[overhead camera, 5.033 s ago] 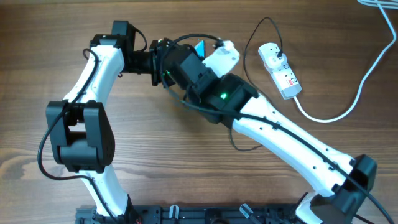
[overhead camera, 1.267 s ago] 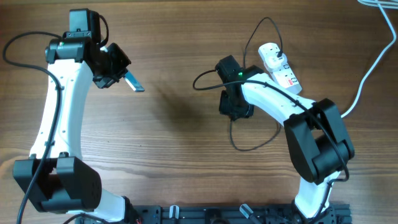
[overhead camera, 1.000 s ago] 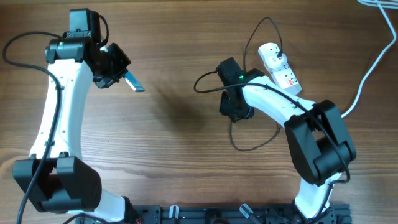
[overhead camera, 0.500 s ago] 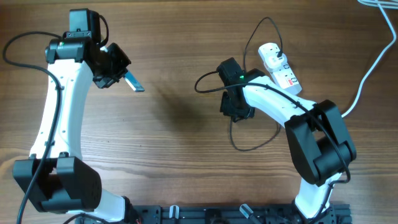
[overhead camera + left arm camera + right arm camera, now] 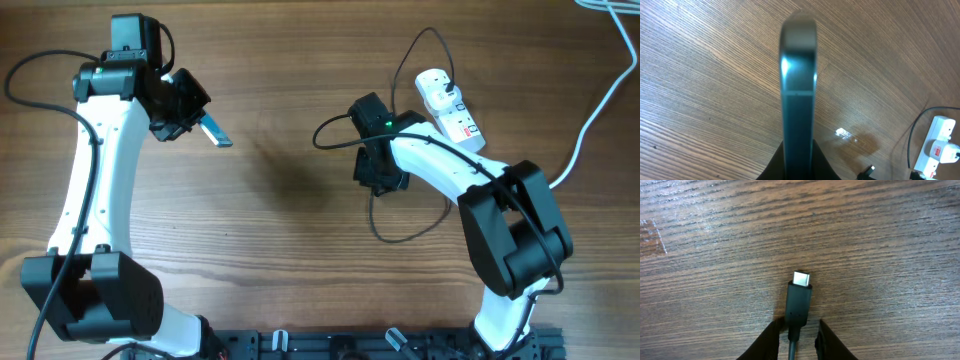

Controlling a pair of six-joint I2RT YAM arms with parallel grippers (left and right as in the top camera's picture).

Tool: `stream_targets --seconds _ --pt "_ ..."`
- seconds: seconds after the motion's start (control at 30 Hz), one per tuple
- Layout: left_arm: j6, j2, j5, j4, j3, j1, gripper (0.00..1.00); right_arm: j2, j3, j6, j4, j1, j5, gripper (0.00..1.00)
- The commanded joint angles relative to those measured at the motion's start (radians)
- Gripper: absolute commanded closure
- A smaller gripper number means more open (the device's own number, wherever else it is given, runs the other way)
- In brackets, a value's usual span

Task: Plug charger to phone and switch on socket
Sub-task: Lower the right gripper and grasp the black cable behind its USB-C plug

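L claw (image 5: pixel 200 122) clenched on the phone (image 5: pixel 216 132), held edge-on off the tabletop (image 5: pixel 300 260) toward the far-left corner. R claw (image 5: pixel 800 330), mid-table nearer the far edge, is part open around the charger (image 5: pixel 799 300) cable just behind its USB-C tip; not yet closed on it. Power strip (image 5: pixel 450 112) lies just right of it, white cord (image 5: pixel 610 90) running twd the far-right corner.

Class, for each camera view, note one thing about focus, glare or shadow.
Left wrist: the phone sits so near the lens that its far end blurs; a bright glare spot marks the table. Right wrist: the charger plug and wood grain are sharp. Overhead: evenly lit, a soft shadow mid-table.
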Motion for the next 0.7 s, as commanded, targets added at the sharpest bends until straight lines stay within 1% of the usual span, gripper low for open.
stream_targets --seconds 0.0,0.17,0.3,0.4,0.47,0.5,0.53,0.67 --pt "-0.003 -0.006 -0.010 0.006 0.007 0.000 0.96 0.027 -0.030 0.004 -0.005 0.003 -0.029 0.73" --pt "-0.003 -0.006 -0.010 0.006 0.007 0.000 0.96 0.027 -0.030 0.005 -0.013 0.003 -0.043 0.73" --pt "-0.003 -0.006 -0.010 0.006 0.007 0.000 0.96 0.027 -0.030 0.029 -0.022 0.003 -0.043 0.76" --pt "-0.003 -0.006 -0.010 0.006 0.007 0.000 0.96 0.027 -0.030 0.029 -0.024 0.003 -0.043 0.76" --pt "-0.003 -0.006 -0.010 0.007 0.007 0.000 0.96 0.027 -0.030 0.027 -0.024 0.003 -0.043 0.75" --pt "-0.003 -0.006 -0.010 0.007 0.007 0.000 0.96 0.027 -0.030 0.023 -0.023 0.003 -0.043 0.72" --pt "-0.003 -0.006 -0.010 0.007 0.007 0.000 0.96 0.027 -0.030 0.011 -0.022 0.003 -0.045 0.71" --pt "-0.003 -0.006 -0.010 0.007 0.007 0.000 0.96 0.027 -0.030 0.001 -0.018 0.004 -0.050 0.71"
